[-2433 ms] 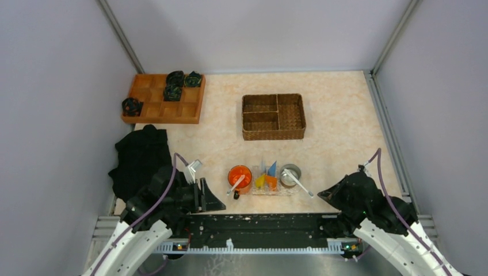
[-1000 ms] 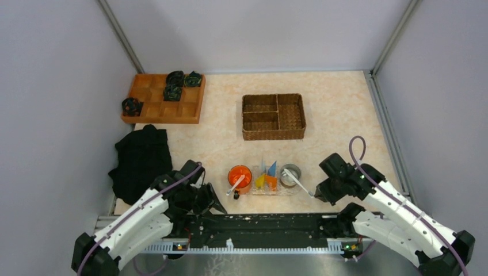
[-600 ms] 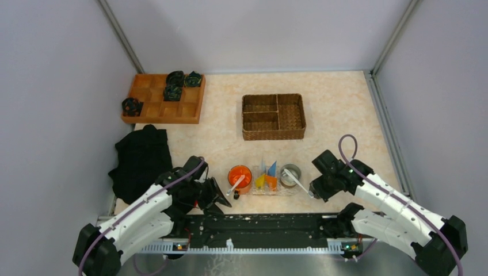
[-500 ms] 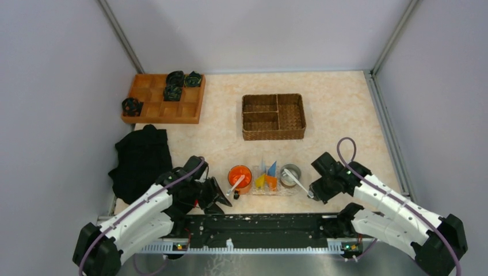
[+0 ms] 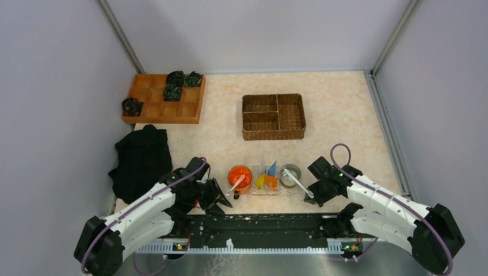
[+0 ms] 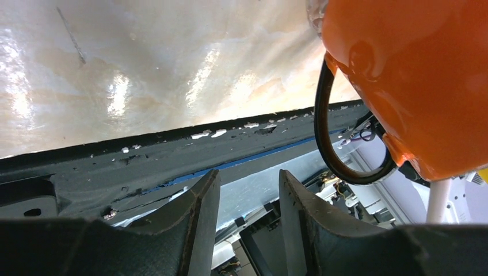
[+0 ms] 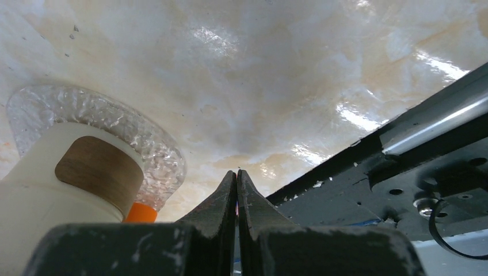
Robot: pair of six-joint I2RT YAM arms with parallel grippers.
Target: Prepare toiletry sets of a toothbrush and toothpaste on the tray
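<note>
Your left gripper [image 6: 248, 177], half-parted and empty, sits beside the orange mug [image 6: 414, 75] at the near edge of the table [image 6: 144, 69]. Your right gripper [image 7: 236, 175], closed, sits just off the rim of the tray [image 7: 156, 144].

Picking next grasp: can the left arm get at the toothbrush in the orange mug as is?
Probably yes. The left tool, open and empty, sits right beside the orange mug, and the toothbrush leans out over the rim toward it. Nothing lies between, though the mug's black handle is close.
</note>
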